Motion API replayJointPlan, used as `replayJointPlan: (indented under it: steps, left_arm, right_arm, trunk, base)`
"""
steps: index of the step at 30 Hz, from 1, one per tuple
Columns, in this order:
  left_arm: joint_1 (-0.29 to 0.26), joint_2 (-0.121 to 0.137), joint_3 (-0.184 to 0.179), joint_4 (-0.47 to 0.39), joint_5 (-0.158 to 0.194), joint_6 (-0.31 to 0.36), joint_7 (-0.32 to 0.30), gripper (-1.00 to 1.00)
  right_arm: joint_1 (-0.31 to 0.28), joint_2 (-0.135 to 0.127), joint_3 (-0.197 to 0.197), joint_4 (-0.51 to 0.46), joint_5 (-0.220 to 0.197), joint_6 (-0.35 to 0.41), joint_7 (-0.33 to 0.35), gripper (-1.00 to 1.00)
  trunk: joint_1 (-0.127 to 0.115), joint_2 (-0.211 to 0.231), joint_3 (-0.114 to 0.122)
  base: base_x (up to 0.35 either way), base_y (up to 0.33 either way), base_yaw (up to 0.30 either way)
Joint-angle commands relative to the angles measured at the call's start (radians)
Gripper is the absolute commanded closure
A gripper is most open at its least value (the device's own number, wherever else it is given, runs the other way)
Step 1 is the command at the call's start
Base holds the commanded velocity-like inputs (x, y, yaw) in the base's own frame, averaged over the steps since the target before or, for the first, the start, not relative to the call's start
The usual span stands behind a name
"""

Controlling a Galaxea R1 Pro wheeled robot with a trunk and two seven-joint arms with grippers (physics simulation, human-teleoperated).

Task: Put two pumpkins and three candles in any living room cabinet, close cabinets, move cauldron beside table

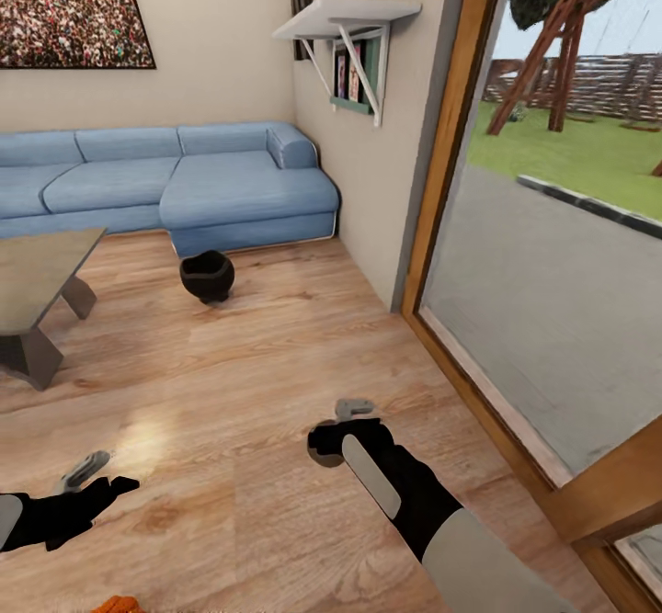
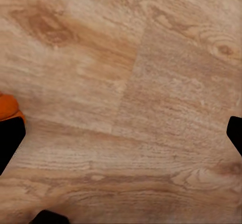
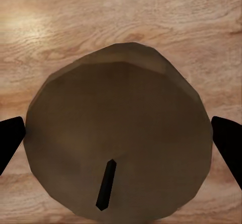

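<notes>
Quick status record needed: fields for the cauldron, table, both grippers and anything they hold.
cauldron: upright on the wood floor in front of the blue sofa
table: at head view's left, apart from the cauldron
right gripper: fingers either side of a candle, wick visible
left gripper: open over bare floor, nothing between the fingers
pumpkin: orange edge on the floor by the left arm

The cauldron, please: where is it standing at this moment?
In the head view the cauldron stands on the wooden floor just in front of the blue sofa, right of the table.
</notes>
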Motion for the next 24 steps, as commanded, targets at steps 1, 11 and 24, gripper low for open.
replayJointPlan:
  steps: [1, 11, 24]
  left_arm:
    - [0.0, 0.0, 0.0, 0.0, -0.001, 0.0, 0.0, -1.0]
    - [0.0, 0.0, 0.0, 0.0, -0.001, 0.0, 0.0, -1.0]
    - [0.0, 0.0, 0.0, 0.0, -0.001, 0.0, 0.0, -1.0]
  right_arm:
    - [0.0, 0.0, 0.0, 0.0, 0.0, 0.0, 0.0, 1.0]
    - [0.0, 0.0, 0.002, 0.001, -0.001, 0.0, 0.0, 1.0]
    - [0.0, 0.0, 0.035, 0.0, 0.001, -0.004, 0.0, 1.0]
  trunk:
    - [-0.004, 0.007, 0.003]
    - [-0.042, 0.077, 0.035]
    - [-0.092, 0.168, 0.075]
  base:
    - [0.0, 0.0, 0.281]
    - [0.0, 0.0, 0.289]
    - [0.0, 0.0, 0.101]
